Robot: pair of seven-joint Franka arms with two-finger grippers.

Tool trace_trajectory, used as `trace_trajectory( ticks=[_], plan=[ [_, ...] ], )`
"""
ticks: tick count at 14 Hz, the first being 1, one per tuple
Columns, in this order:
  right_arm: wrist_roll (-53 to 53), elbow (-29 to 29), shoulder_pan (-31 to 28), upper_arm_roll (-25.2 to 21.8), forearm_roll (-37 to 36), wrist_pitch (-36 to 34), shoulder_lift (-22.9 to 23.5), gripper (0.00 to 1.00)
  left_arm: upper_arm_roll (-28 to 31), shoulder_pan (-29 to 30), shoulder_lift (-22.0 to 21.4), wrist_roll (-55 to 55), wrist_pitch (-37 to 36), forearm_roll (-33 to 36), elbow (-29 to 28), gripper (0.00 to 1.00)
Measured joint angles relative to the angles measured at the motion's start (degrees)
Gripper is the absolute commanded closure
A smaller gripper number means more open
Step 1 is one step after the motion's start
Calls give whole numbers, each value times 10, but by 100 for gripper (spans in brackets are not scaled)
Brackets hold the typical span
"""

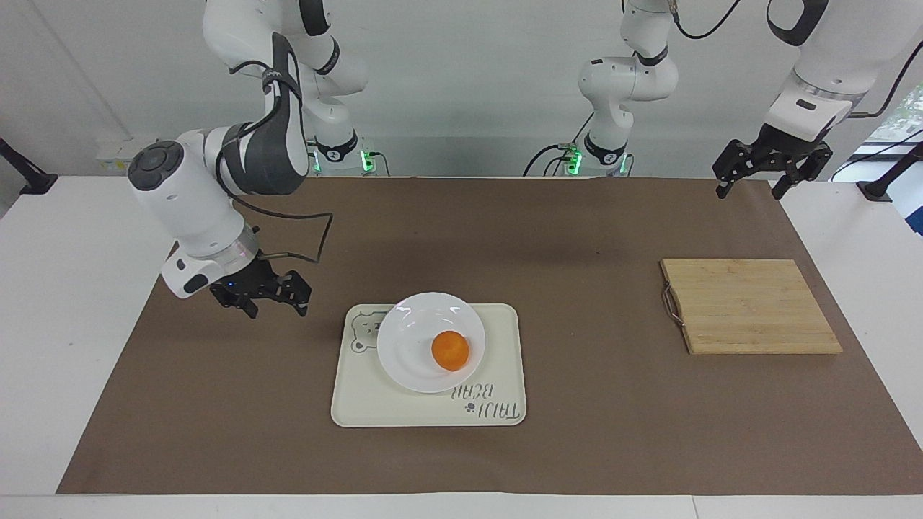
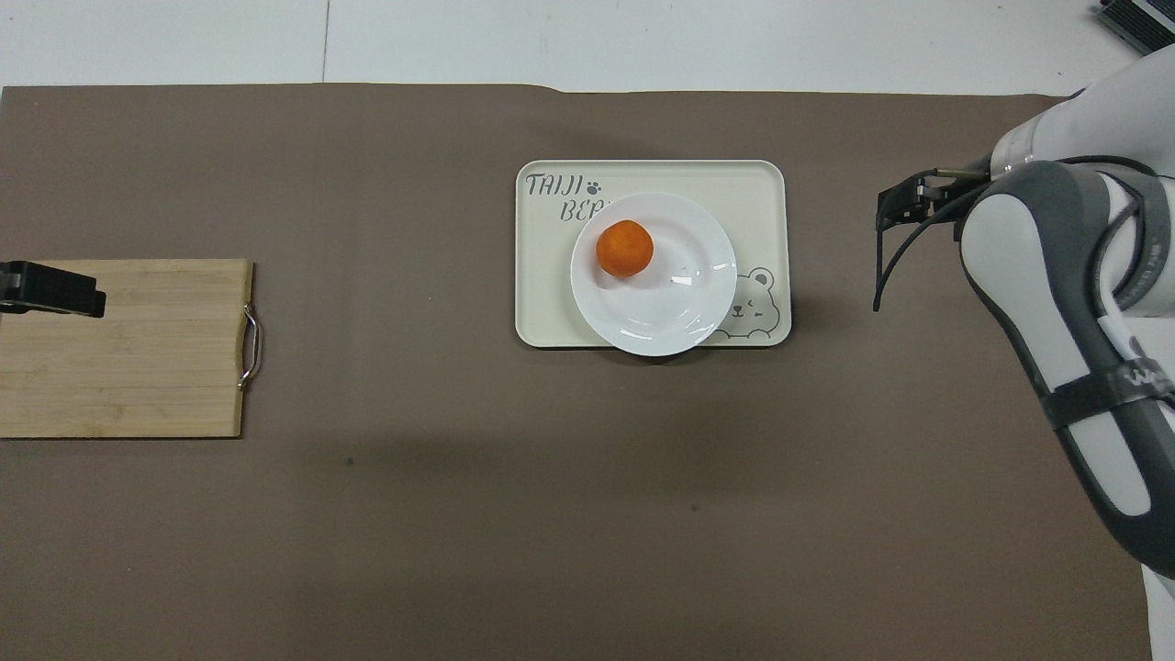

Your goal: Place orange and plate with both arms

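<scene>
The orange (image 1: 450,350) (image 2: 624,248) lies on the white plate (image 1: 411,346) (image 2: 670,312), off-centre. The plate rests on a cream tray (image 1: 425,407) (image 2: 661,179) with a bear drawing, and its rim overhangs the tray's edge nearest the robots. My right gripper (image 1: 277,308) (image 2: 904,202) hangs open and empty above the brown mat, beside the tray toward the right arm's end, clear of plate and tray. My left gripper (image 1: 750,193) (image 2: 55,292) waits raised and open, holding nothing; seen from above it is over the wooden board.
A bamboo cutting board (image 1: 750,306) (image 2: 119,349) with a metal handle lies toward the left arm's end of the table. A brown mat (image 1: 577,238) covers most of the white table.
</scene>
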Motion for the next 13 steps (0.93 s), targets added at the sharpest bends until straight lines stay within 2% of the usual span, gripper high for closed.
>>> trace_trajectory(
  ticks=[3, 8, 10, 13],
  plan=[
    [23, -27, -17, -2, -38, -13, -37, 0, 0, 0, 0, 0, 0, 0, 0, 0],
    [5, -27, -35, -2, -58, -69, -124, 0, 0, 0, 0, 0, 0, 0, 0, 0],
    [0, -21, -35, 2, -58, -110, -155, 0, 0, 0, 0, 0, 0, 0, 0, 0],
    [-14, 8, -35, 5, -58, -191, -173, 0, 0, 0, 0, 0, 0, 0, 0, 0]
  ],
)
